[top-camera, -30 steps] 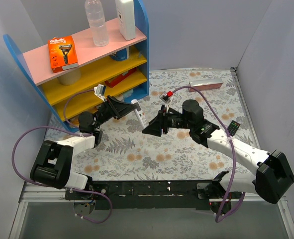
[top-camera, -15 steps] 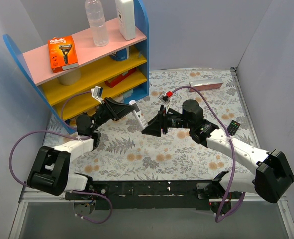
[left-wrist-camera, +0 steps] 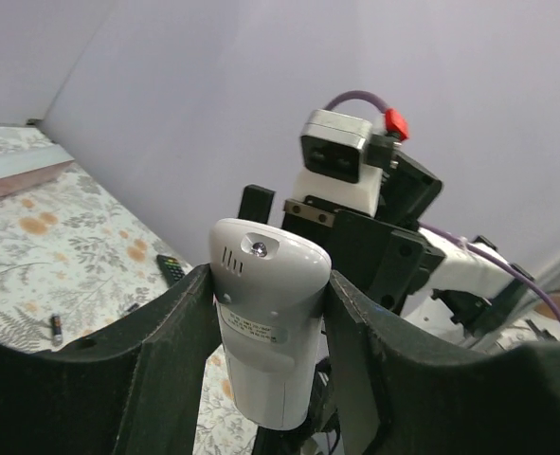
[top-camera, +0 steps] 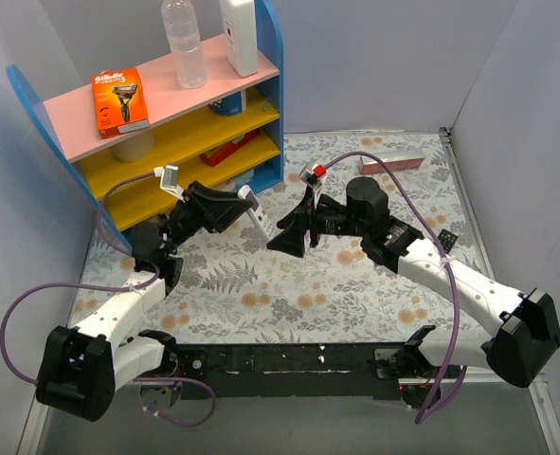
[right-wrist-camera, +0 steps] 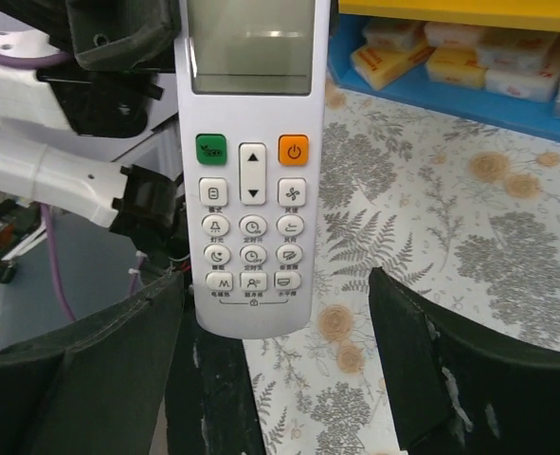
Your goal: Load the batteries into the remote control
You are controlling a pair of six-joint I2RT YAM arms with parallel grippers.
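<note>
My left gripper [top-camera: 234,210] is shut on a white air-conditioner remote control [top-camera: 254,212] and holds it in the air, tilted, in front of the shelf. In the left wrist view the remote's back [left-wrist-camera: 265,332] is clamped between both fingers [left-wrist-camera: 166,351]. My right gripper [top-camera: 294,230] is open and faces the remote from the right, close to it. In the right wrist view the remote's button face [right-wrist-camera: 251,171] hangs just ahead of the spread fingers [right-wrist-camera: 90,370]. Two small dark batteries lie on the floral cloth far behind; no other batteries show.
A blue shelf unit [top-camera: 166,123] with a pink top stands at the back left, holding a razor box [top-camera: 120,100] and bottles. A pink box [top-camera: 391,161] lies at the back. A small black remote [top-camera: 446,243] lies at the right, also in the left wrist view [left-wrist-camera: 171,269].
My left arm has swung to the front and left, lifting the white remote a little up and left. My right gripper has followed it up and left, opening.
</note>
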